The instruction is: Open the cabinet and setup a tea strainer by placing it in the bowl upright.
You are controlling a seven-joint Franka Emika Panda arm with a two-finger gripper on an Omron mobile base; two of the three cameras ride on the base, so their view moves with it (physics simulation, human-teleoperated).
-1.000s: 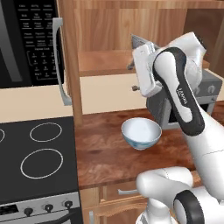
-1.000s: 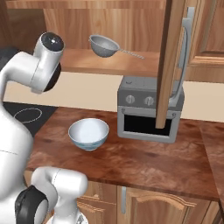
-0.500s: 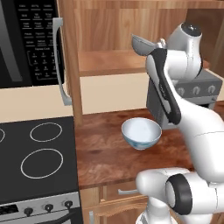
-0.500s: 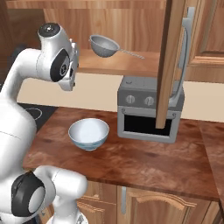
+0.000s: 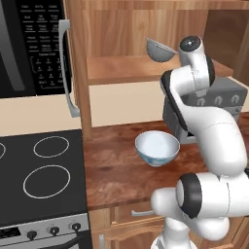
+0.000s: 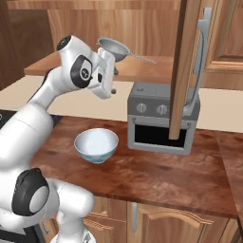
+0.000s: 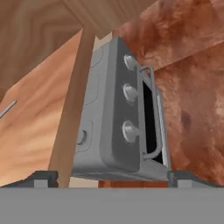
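Observation:
The cabinet [image 5: 78, 73] stands open, and its door [image 6: 185, 71] swings out edge-on over the counter. On its wooden shelf [image 6: 156, 71] rests the tea strainer [image 6: 113, 47] [image 5: 159, 50], grey mesh, with its thin handle pointing right. My gripper [image 6: 112, 75] [image 7: 111, 179] hangs just in front of and below the strainer, open, with nothing between its fingers. The hand view looks past the shelf edge. The white bowl [image 6: 96, 144] [image 5: 156, 148] sits upright on the counter below, apart from the arm.
A grey toaster oven [image 6: 161, 118] [image 7: 122, 122] stands on the brown counter [image 6: 156, 175] under the open door, right of the bowl. A black microwave [image 5: 29, 44] hangs at the left above the black stove [image 5: 39, 175].
The arm has swung the hand across towards the shelf, from well left of the strainer to right beneath it. The jaws stay open. Bowl and strainer have not moved.

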